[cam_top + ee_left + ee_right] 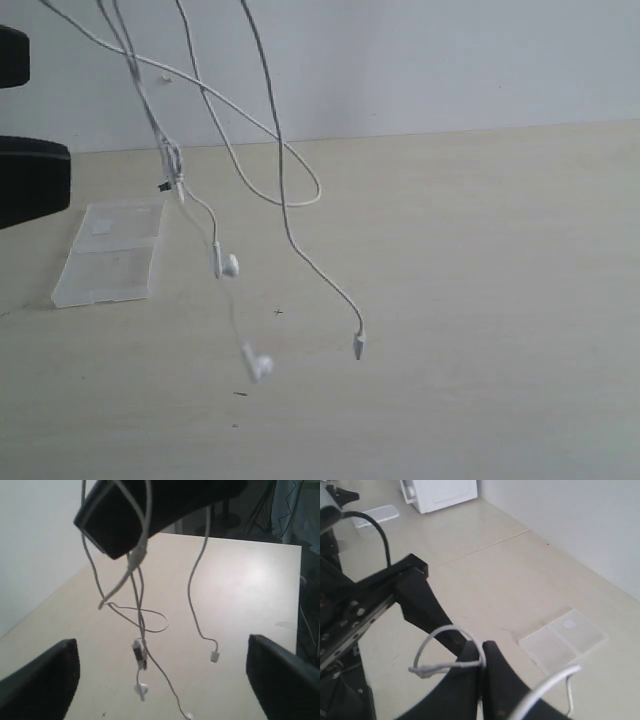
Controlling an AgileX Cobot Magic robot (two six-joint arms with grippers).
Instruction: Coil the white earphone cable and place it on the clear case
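Status: nothing coiled yet. The white earphone cable hangs in long loose strands from my right pincer, which is clamped shut on a small loop of it, high over the worktop.

- Two earbuds and the plug end dangle free. I cannot tell whether the lowest bud touches the surface.
- Strands cross near the inline remote, and one sags in an open loop.
- Left pincer is spread wide and holds nothing, facing the hanging strands.
- The clear case lies opened flat toward the worktop's far left corner, near the wall, with nothing on it.

My read: early stage. Gathering, winding and setting down on the case all remain.

Surroundings: a white box-like appliance stands on the worktop. Nothing lies on the worktop between cable and case. The likely hindrance is the tangle itself, with crossed strands and free ends prone to swing and snag.
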